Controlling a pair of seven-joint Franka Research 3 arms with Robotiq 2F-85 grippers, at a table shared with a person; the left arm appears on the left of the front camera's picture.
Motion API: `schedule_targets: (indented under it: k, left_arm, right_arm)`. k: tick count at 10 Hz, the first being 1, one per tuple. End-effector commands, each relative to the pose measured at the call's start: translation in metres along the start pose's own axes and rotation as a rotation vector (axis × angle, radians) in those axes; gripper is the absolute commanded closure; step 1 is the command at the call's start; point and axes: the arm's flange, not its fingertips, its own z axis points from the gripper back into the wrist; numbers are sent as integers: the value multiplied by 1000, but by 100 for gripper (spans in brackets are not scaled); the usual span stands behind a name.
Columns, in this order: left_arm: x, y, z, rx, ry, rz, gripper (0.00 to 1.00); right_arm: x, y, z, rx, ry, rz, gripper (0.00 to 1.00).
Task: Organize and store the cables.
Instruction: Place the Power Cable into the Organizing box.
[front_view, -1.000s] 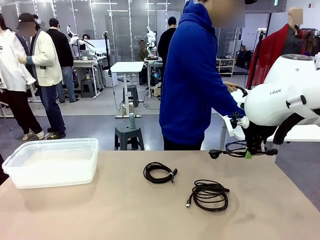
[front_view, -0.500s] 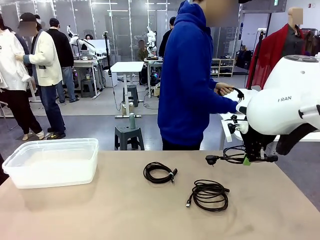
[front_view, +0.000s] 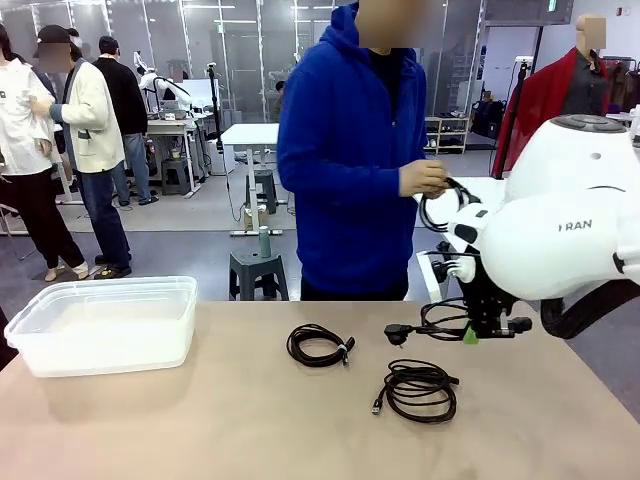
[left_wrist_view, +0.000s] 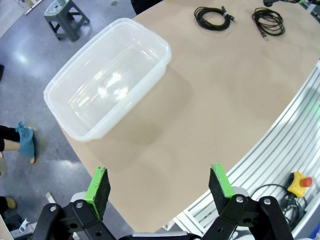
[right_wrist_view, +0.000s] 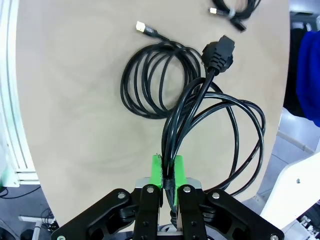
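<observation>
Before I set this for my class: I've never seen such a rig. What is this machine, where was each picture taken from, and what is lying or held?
It is a robot with two white arms at a tan table. The wide picture looks across the table at a person; the other two come from cameras on each wrist, looking along that arm's fingers. The left fingers stand open and empty, a clear plastic bin beyond them. The right fingers are shut on a looped black cable with a chunky plug. Two coiled cables lie on the table: a strapped one and one with a USB plug. The person's hand holds another cable.
</observation>
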Motion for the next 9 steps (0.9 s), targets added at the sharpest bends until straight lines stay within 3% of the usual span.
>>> schedule_targets:
  k: [1,9]
  left_arm:
    - [-1,0,1,-1,1,-11,0]
    - [-1,0,1,-1,1,-11,0]
  right_arm:
    - [24,10,-4,-52,31,5,100]
    - [134,44,-26,-9,20,143,100]
